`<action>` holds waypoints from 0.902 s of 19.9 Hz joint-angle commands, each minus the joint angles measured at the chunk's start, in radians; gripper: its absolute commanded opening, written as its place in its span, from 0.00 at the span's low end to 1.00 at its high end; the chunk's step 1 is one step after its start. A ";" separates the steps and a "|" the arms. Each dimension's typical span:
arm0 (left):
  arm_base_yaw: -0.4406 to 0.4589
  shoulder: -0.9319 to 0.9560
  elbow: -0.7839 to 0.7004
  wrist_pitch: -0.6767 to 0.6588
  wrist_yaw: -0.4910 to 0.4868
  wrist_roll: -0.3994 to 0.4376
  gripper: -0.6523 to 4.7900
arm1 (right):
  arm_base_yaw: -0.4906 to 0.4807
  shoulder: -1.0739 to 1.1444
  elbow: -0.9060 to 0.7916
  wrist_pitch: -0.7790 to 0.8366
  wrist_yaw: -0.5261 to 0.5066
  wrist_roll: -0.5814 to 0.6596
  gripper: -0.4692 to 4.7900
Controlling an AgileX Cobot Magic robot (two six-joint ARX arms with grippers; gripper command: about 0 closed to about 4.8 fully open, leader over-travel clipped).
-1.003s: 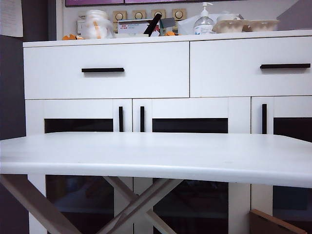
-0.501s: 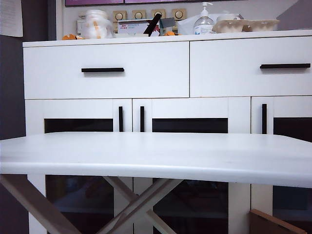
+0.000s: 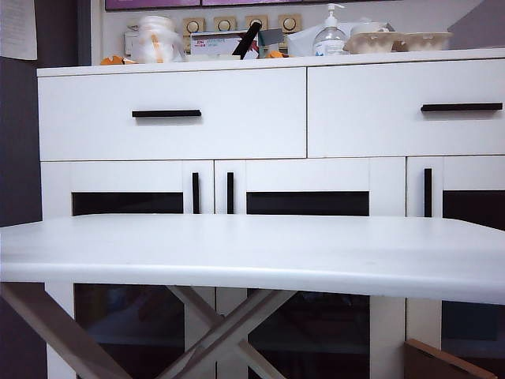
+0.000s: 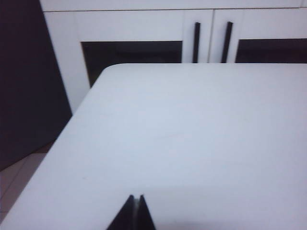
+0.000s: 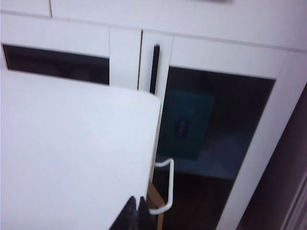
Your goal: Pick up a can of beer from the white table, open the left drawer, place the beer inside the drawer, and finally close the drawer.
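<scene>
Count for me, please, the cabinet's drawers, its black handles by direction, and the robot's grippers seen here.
Drawers: 2, left drawer and right drawer
Horizontal handles: 2
Vertical handles: 3
Grippers: 2, left gripper and right gripper, both shut, low over the white table's left and right sides
Total: 9

a lived-in room, home or small office, used as a robot test spot. a white cabinet (image 3: 181,170) with two wide drawers and dark-glazed doors stands against the wall, its top cluttered with a pump bottle (image 3: 329,35), egg cartons (image 3: 402,39), a plastic jar (image 3: 156,39) and small boxes. wall sockets (image 3: 241,23) sit behind them. a white table (image 3: 252,253) with crossed wooden legs stands in front.
</scene>
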 commanded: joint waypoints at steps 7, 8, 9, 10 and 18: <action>0.002 0.000 0.002 0.006 0.002 -0.003 0.13 | -0.001 -0.001 -0.003 0.036 0.062 0.082 0.08; 0.002 0.000 0.002 0.006 0.003 -0.003 0.13 | -0.001 -0.001 -0.003 0.034 0.063 0.082 0.08; 0.002 0.000 0.002 0.006 0.003 -0.003 0.13 | -0.001 -0.001 -0.003 0.034 0.063 0.082 0.08; 0.002 0.000 0.002 0.006 0.003 -0.003 0.13 | -0.001 -0.001 -0.003 0.034 0.063 0.082 0.08; 0.002 0.000 0.002 0.006 0.003 -0.003 0.13 | -0.001 -0.001 -0.003 0.034 0.063 0.082 0.08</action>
